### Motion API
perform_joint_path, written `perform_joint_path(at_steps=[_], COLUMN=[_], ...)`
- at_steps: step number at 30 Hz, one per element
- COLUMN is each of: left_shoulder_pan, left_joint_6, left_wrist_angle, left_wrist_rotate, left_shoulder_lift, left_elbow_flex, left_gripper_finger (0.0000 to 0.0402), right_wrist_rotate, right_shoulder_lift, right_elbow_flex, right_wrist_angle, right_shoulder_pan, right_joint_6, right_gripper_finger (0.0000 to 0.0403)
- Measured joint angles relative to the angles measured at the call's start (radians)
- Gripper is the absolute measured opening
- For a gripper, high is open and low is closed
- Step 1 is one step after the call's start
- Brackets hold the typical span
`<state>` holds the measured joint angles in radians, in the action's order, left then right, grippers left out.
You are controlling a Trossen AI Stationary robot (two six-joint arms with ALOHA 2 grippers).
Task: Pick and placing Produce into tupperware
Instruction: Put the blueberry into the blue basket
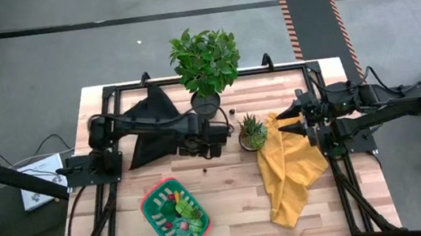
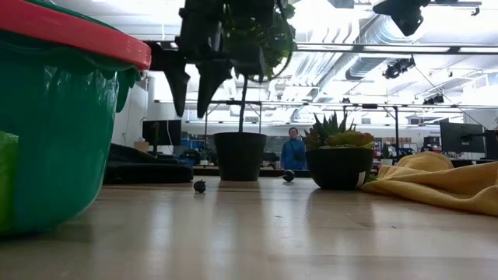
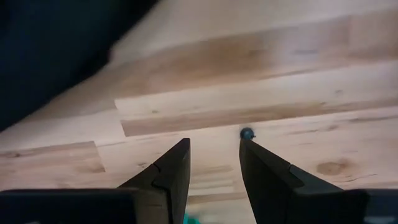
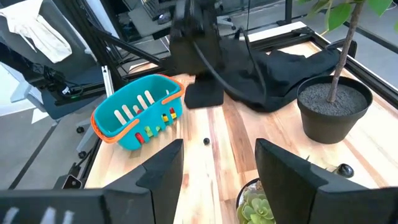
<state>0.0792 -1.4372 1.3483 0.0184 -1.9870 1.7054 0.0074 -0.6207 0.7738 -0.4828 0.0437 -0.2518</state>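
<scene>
Produce point(image 1: 182, 210) inside green tupperware point(image 1: 151, 201).

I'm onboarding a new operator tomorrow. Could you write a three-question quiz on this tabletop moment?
1. True or false: the tupperware already holds produce.
2. Which gripper hangs over the small dark ball: left or right?
3. What lies beneath the right gripper? A) black cloth B) yellow cloth C) leafy plant

Key: 1 true. 2 The left gripper, fingers apart, above the bare wood beside the ball. 3 B.
</scene>
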Motion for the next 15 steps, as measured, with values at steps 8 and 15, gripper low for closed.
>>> perform_joint_path(at_steps=[8, 15], left_shoulder_pan=[0.000, -0.010], left_joint_6=[-0.026, -0.082], left_wrist_angle=[-0.088, -0.226], left_wrist_rotate=[0.085, -0.047], left_shoulder_lift=[0.043, 0.052], left_elbow_flex=[-0.011, -0.197], left_gripper_finger=[0.0126, 0.0126], right_wrist_rotate=[0.012, 0.036], right_shoulder_lift=[-0.001, 0.020], right_elbow_flex=[0.000, 0.000], right_wrist_angle=[0.000, -0.001], right_shoulder_pan=[0.000, 0.000], right_joint_6=[0.002, 0.002], right_gripper_finger=[0.0191, 0.0191])
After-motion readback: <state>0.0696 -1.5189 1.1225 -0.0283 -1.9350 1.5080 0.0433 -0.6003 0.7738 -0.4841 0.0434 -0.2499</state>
